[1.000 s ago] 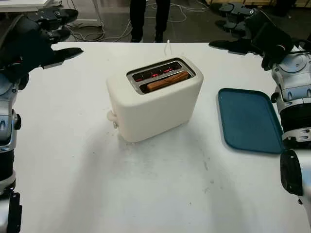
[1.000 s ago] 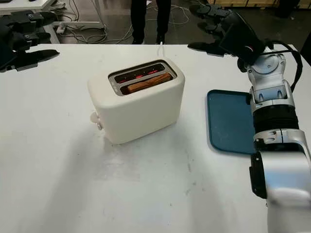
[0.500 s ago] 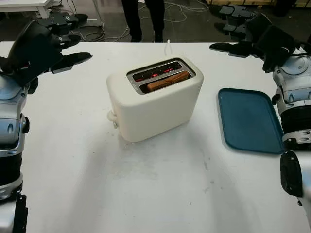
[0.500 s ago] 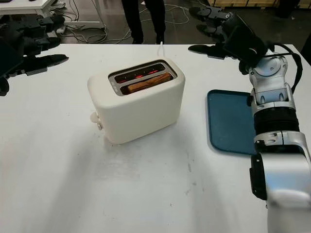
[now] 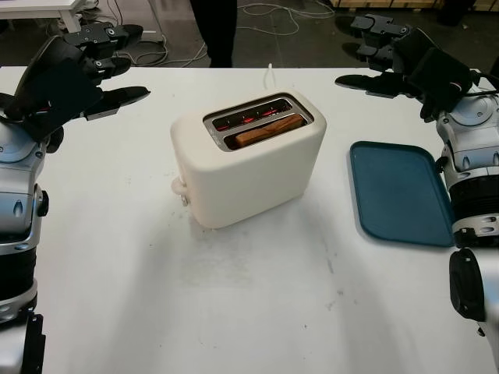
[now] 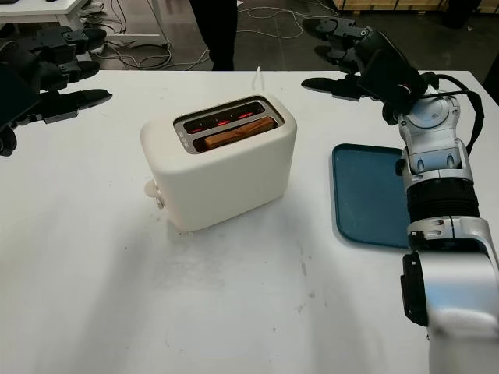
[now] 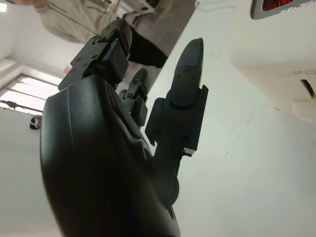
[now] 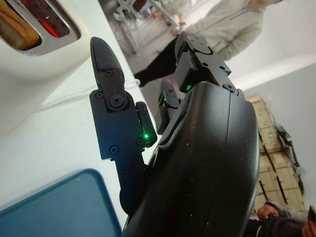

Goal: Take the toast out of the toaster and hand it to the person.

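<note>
A cream two-slot toaster (image 5: pixel 248 160) stands mid-table, set at an angle. A brown slice of toast (image 5: pixel 267 130) sits low in its nearer slot; the farther slot glows red. My left hand (image 5: pixel 93 66) is open, raised above the table's far left, well clear of the toaster. My right hand (image 5: pixel 382 54) is open too, raised over the far right, beyond the tray. A person (image 5: pixel 214 27) in dark trousers stands behind the table's far edge; the beige jacket (image 8: pixel 227 29) appears in the right wrist view.
A dark blue tray (image 5: pixel 401 193) lies flat on the white table (image 5: pixel 257 304) to the toaster's right. A white cord (image 5: pixel 270 75) runs from the toaster off the far edge. Cables lie on the floor behind.
My left hand has barely moved. My right hand has dipped slightly. The person behind the table has stepped to the left.
</note>
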`<state>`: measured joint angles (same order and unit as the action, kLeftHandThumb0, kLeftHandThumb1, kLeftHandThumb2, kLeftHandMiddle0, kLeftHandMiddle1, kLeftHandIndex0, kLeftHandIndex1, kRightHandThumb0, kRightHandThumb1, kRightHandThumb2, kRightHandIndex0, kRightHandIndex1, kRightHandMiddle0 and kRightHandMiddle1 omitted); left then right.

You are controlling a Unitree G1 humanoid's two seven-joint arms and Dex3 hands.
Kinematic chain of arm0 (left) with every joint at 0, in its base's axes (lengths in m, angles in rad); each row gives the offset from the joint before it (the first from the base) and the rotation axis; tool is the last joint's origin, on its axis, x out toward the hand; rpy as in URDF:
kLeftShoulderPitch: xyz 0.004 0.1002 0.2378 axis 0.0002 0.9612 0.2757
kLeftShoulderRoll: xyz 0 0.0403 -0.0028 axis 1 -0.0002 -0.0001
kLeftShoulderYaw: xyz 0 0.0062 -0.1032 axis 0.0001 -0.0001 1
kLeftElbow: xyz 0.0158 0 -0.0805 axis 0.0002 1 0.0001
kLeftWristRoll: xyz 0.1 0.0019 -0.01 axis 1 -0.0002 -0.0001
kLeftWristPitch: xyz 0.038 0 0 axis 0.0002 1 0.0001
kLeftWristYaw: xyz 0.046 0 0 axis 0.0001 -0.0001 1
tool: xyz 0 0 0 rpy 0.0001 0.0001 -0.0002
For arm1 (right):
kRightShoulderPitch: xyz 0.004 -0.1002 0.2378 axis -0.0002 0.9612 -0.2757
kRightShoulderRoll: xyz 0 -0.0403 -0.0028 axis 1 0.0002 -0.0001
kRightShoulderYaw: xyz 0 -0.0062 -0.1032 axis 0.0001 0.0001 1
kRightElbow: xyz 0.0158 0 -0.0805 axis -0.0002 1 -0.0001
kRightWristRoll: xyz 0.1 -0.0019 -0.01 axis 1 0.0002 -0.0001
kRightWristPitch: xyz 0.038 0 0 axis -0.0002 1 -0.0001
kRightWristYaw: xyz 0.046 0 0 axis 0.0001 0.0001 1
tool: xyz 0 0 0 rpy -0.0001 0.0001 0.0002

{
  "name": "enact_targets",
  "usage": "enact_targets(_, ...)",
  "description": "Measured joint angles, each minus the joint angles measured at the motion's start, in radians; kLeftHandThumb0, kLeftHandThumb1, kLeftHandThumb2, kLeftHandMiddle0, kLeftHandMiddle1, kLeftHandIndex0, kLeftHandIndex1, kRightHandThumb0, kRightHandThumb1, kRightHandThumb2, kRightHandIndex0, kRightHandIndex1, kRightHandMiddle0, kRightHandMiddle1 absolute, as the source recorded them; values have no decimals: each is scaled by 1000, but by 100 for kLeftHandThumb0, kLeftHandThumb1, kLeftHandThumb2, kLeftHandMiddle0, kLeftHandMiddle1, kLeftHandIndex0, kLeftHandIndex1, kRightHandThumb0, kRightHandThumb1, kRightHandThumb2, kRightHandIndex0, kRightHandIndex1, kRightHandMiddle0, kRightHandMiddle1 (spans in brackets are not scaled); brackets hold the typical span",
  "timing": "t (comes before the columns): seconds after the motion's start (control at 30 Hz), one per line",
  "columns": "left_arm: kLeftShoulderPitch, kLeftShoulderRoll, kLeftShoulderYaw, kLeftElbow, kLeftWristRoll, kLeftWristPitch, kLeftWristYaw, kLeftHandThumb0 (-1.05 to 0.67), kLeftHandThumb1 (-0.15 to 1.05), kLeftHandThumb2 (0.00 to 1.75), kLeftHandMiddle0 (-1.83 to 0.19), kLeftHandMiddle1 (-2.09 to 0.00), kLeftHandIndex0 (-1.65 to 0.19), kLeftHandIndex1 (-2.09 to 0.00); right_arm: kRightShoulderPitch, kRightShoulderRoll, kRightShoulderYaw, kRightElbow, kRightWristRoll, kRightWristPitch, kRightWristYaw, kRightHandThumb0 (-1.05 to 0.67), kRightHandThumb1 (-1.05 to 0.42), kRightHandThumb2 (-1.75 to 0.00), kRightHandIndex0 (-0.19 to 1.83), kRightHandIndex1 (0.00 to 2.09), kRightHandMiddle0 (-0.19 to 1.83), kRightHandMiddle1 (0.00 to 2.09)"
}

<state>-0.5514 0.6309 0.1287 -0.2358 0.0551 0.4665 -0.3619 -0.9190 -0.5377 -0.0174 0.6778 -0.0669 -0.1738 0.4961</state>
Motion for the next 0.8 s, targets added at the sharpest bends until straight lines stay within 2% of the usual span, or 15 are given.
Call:
enact_targets(0.5,22,-21,4,-21,0,0,22,-34,92,15,-29,-37,-38,-3,30,4,1,-18,0,1,-1,-47,-92,-2,31,0,30,0)
enact_targets(0.67,22,-21,4,-27,2,0,23,-33,92,17,-19,-58,-38,-3,30,11,0,-26,1,12,-1,-46,-92,-2,30,0,29,0)
enact_targets(0.8,22,-18,4,-29,2,1,21,-31,92,17,-13,-63,-37,-2,30,11,0,-26,1,12,-1,-48,-92,-2,30,0,29,0)
